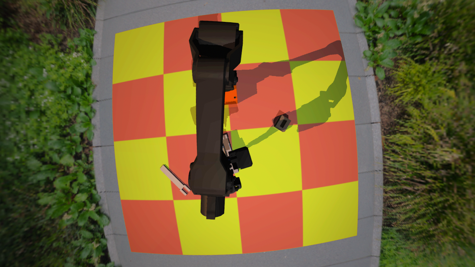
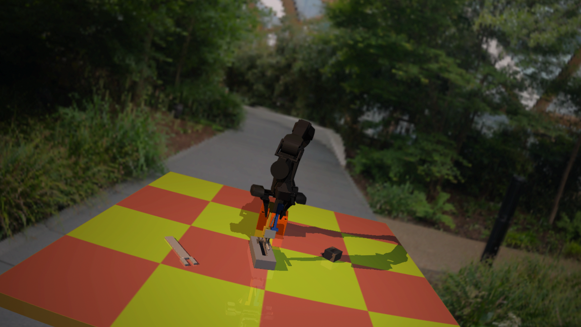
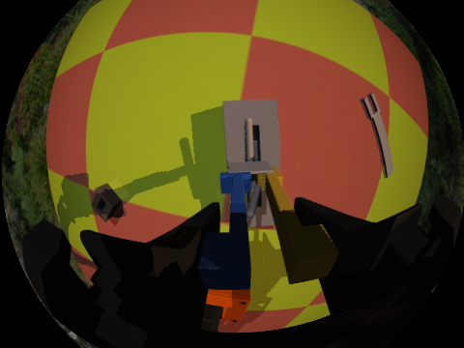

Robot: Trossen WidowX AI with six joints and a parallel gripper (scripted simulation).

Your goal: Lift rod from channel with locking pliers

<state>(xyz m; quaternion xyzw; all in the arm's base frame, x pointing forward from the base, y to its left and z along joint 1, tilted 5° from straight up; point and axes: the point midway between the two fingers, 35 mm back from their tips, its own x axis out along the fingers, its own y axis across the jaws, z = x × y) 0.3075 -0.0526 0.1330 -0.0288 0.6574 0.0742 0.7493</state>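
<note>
My gripper is shut on the locking pliers, one finger at the blue handle and one at the yellow handle. The pliers' grey head points down over the grey channel block. In the wrist view the light grey rod shows above the block's top, beside the dark slot, apparently carried in the jaws. Its shadow stands apart from the slot. Its exact height and the jaws' hold on it are hidden by the head. The orange holster stands behind, without the pliers.
A pale forked bar lies on one side of the channel block. A small dark hollow block lies on the other side. The arm covers much of the overhead view.
</note>
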